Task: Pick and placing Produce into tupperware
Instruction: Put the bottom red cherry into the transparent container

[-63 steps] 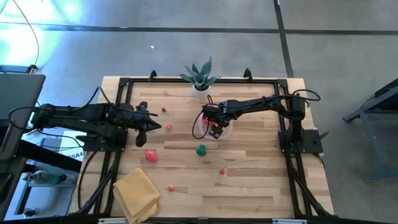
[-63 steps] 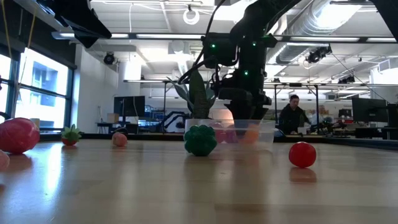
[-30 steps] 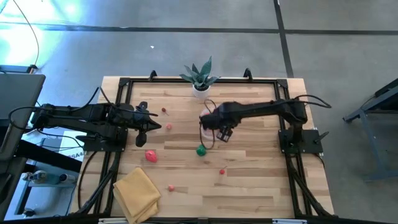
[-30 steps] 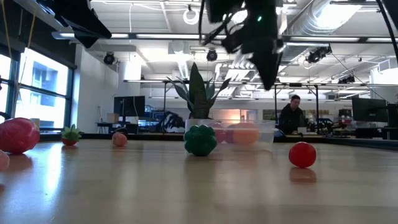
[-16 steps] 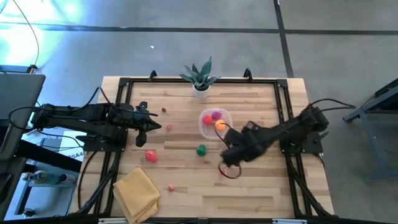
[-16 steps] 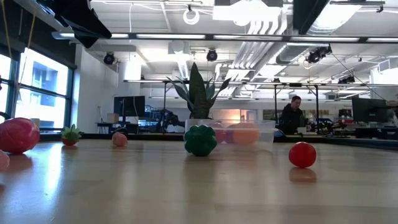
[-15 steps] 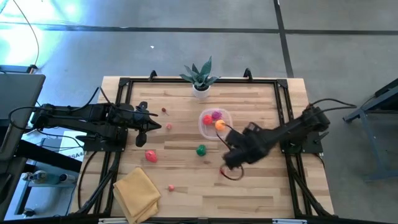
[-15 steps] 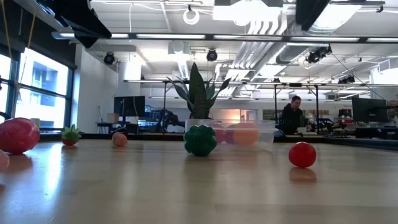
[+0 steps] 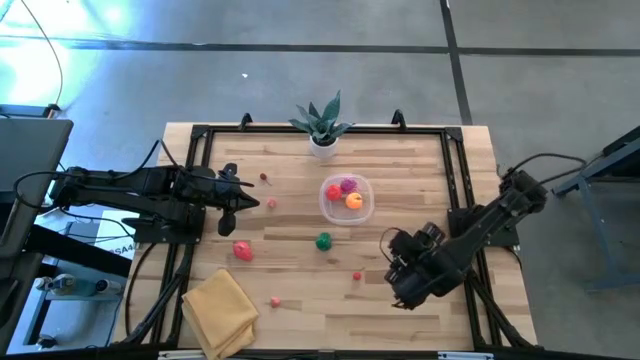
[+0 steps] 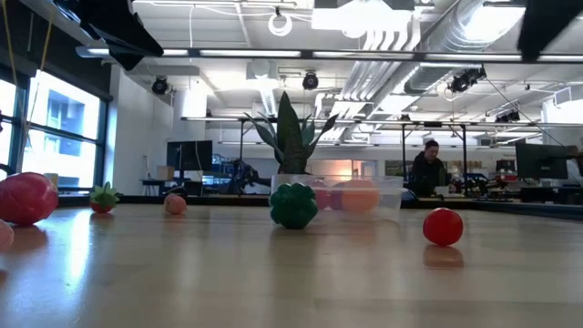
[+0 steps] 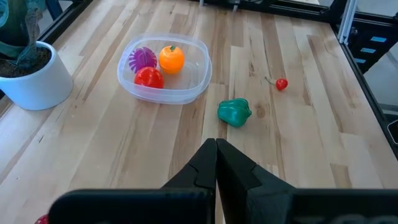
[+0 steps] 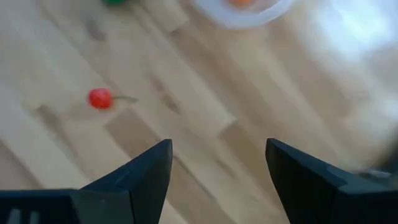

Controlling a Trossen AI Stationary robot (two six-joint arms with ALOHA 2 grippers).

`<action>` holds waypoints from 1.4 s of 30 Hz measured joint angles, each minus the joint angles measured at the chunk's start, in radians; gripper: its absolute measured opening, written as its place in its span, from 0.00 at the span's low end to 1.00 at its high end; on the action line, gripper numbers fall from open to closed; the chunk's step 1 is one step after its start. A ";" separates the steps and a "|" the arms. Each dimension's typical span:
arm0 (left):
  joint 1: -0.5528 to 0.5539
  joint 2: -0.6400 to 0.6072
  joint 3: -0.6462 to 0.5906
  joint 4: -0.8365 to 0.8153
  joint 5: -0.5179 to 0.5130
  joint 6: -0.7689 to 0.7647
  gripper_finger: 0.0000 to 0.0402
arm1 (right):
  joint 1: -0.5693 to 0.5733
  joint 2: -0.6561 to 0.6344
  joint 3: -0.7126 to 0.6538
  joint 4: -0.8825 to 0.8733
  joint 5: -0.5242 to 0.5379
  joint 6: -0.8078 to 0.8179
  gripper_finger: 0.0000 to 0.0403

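Observation:
The tupperware [image 9: 346, 198] is a clear rounded container holding a red, a purple and an orange piece; it also shows in the left wrist view [image 11: 165, 68]. A green piece [image 9: 323, 241] lies near it. A small red cherry [image 9: 357, 276] and other red and pink pieces [image 9: 243, 250] are scattered on the table. My right gripper [image 9: 398, 268] hovers open near the table's near right side, with the cherry [image 12: 99, 98] ahead of it. My left gripper [image 11: 216, 148] waits shut at the table's left [image 9: 245, 205].
A potted plant [image 9: 322, 128] stands at the far edge behind the tupperware. A folded yellow cloth [image 9: 220, 310] lies at the near left corner. A black frame [image 9: 455, 170] runs around the table. Bare wood lies between the cherry and the near edge.
My right gripper has swung away from the tupperware, toward the table's near edge and right side, to the right of the green piece and the cherry. The tupperware with its three pieces now shows uncovered. My left arm has kept still.

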 joint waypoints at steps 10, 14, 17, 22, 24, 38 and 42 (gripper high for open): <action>0.000 0.000 0.000 0.000 0.000 0.000 0.00 | -0.026 -0.198 -0.490 0.807 0.006 -0.267 0.61; 0.000 0.000 0.000 0.000 0.000 0.000 0.00 | -0.085 -0.203 -0.563 0.946 0.011 -0.463 0.61; 0.000 0.000 0.000 0.000 0.000 0.000 0.00 | -0.132 -0.187 -0.583 1.045 0.007 -0.689 0.61; 0.000 0.000 0.000 0.000 0.000 0.000 0.00 | -0.182 -0.164 -0.596 1.197 -0.081 -1.060 0.61; 0.000 0.000 0.000 0.000 0.000 0.000 0.00 | -0.185 -0.150 -0.589 1.217 -0.101 -1.123 0.61; 0.000 0.000 0.000 0.000 0.000 0.000 0.00 | -0.185 0.064 -0.464 1.220 -0.225 -1.213 0.51; 0.000 0.000 0.000 0.000 0.000 0.000 0.00 | -0.185 0.118 -0.424 1.185 -0.228 -1.250 0.48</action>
